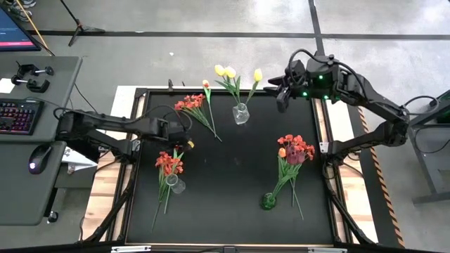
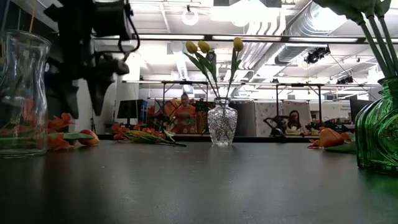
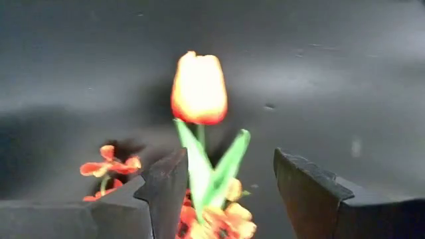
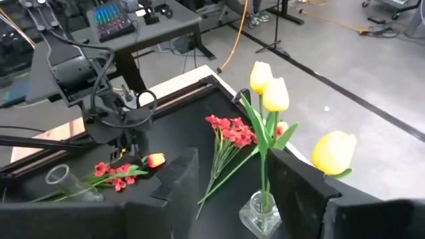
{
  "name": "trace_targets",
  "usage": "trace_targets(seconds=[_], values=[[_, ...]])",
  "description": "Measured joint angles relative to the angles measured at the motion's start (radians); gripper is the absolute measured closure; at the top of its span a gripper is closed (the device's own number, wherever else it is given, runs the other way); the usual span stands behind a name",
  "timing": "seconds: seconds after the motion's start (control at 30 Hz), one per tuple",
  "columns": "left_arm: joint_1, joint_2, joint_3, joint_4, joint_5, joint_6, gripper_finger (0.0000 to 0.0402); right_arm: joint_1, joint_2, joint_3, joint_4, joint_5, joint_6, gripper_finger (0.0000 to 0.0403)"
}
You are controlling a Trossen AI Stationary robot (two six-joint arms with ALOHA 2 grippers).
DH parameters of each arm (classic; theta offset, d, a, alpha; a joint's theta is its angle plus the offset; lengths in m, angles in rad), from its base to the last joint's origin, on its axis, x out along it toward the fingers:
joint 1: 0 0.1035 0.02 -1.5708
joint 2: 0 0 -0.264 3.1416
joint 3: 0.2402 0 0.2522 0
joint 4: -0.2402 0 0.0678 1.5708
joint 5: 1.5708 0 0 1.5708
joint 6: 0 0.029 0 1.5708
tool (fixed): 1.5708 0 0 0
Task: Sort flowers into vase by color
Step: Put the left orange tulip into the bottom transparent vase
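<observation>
Black matting covers the counter, with grey floor and a side desk beyond it. Three vases stand on it. At the far middle, a clear faceted vase holds three yellow tulips, upright and fanning outward, so that colour looks done. At the near left, a plain clear vase stands empty beside orange-red flowers, their stems running near-to-far and spilling past it toward the near edge. At the near right, a green vase holds a maroon bunch that leans away toward the far right, heads far, stems near.

Still unsorted, by my reading: the flowers lying by the near-left vase, the red ones lying beside the green vase, and a red bunch lying flat at the far left, its long axis slanting from far-left heads to near-right stem ends, with a single orange tulip just beyond it.

The left tool hovers just beyond the near-left vase with its fingers spread wide and nothing between them; its wrist camera shows an orange tulip head lying flat below it. The right tool hangs over the far right, beside the yellow tulips, fingers apart and empty.
</observation>
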State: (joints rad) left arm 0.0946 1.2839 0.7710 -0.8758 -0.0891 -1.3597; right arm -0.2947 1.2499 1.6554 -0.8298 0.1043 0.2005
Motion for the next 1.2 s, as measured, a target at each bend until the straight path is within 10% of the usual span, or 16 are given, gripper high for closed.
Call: trace_targets(seconds=[1.2], values=[[0.104,0.103,-0.155,0.167,0.111,0.055,0.0314,-0.015,0.000,-0.001,-0.014,0.054,-0.007,0.0234]])
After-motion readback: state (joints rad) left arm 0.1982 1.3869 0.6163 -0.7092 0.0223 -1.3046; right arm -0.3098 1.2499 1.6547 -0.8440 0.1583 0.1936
